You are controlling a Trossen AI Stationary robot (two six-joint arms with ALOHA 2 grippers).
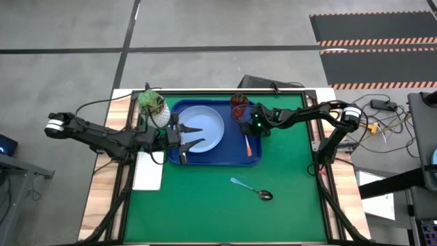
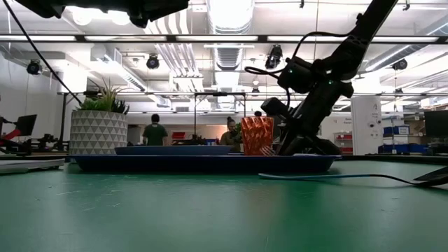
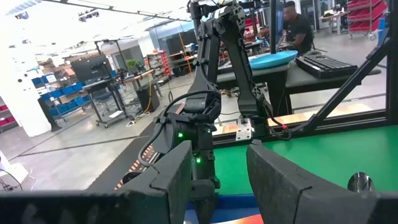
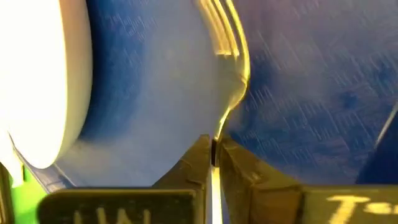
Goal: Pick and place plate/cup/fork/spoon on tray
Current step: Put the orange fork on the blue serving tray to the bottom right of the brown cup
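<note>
While clamped, fork (image 4: 227, 68) beside plate (image 4: 43, 81)

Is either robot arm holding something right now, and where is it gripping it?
The right gripper pinches the fork by its handle, over the tray. The left gripper holds nothing.

You see the fork (image 4: 227, 56) cut off at the right wrist picture's edge, its handle hidden between the right tool's (image 4: 214, 155) fingers. In the low view, the tray's (image 2: 203, 163) rim hides most of the plate.
</note>
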